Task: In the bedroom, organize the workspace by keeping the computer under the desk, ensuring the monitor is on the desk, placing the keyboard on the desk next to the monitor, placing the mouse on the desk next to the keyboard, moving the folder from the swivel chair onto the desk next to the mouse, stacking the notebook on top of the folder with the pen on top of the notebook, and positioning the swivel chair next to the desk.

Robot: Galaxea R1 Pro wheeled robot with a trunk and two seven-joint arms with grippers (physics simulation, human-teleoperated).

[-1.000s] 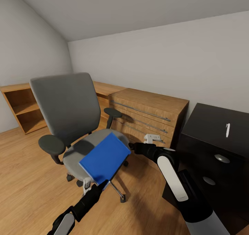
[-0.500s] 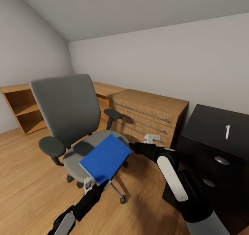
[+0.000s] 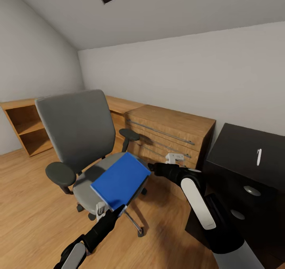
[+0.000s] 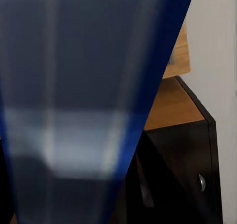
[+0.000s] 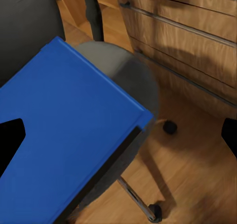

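The bright blue folder (image 3: pixel 120 180) hangs tilted just above the seat of the grey swivel chair (image 3: pixel 77 132), and my left gripper (image 3: pixel 102 209) is shut on its near corner. The folder (image 4: pixel 74 85) is very close and blurred in the left wrist view. My right gripper (image 3: pixel 174 157) is open beside the folder's far corner, clear of it; its dark fingertips (image 5: pixel 11 137) stand wide apart. A white pen (image 3: pixel 259 157) lies on the glossy black desk (image 3: pixel 237 142) at the right.
A light-wood dresser (image 3: pixel 170 130) with long metal handles stands against the wall behind the chair. An open wooden shelf (image 3: pixel 25 130) is at the far left. The desk's drawer unit shows round silver knobs (image 3: pixel 252 190). Wood floor (image 3: pixel 31 205) lies around the chair.
The whole picture has shifted a little, so the camera moved. The folder stays in my left gripper and both arms hold the same pose.
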